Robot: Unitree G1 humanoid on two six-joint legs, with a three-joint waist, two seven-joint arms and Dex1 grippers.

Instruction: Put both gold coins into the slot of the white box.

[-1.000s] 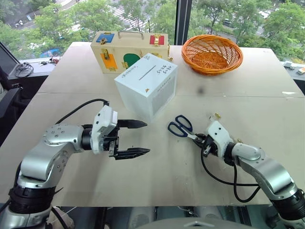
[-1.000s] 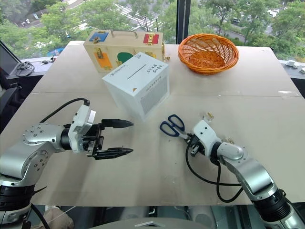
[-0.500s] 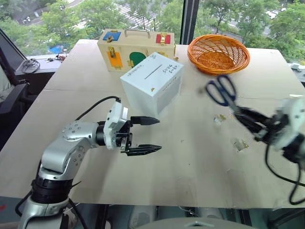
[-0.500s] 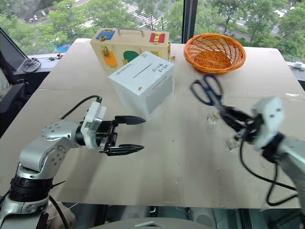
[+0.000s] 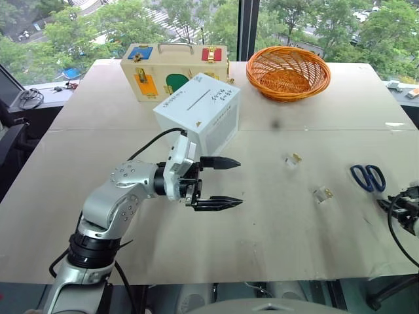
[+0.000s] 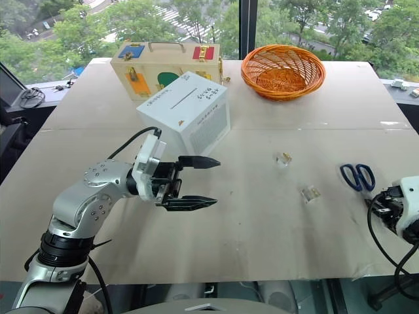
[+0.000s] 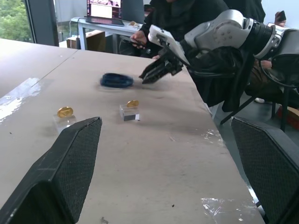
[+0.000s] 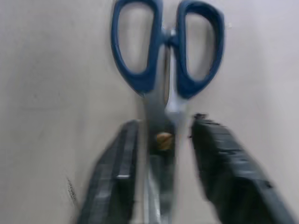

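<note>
Head views: left gripper [image 5: 221, 182], jaws wide and empty, hovers beside the white box [image 5: 198, 111] mid-desk; gold coins [image 5: 296, 157] [image 5: 325, 192] rest on clear blocks toward the right edge. Left wrist view: both coins untouched. Right wrist view: right gripper [image 8: 163, 140] straddles the blue scissors [image 8: 167, 70], fingers apart, releasing. Clearing looks done; next move is grasping a coin.

Black handwriting runs across the top of the white box [image 5: 198, 112], too small to read.
</note>
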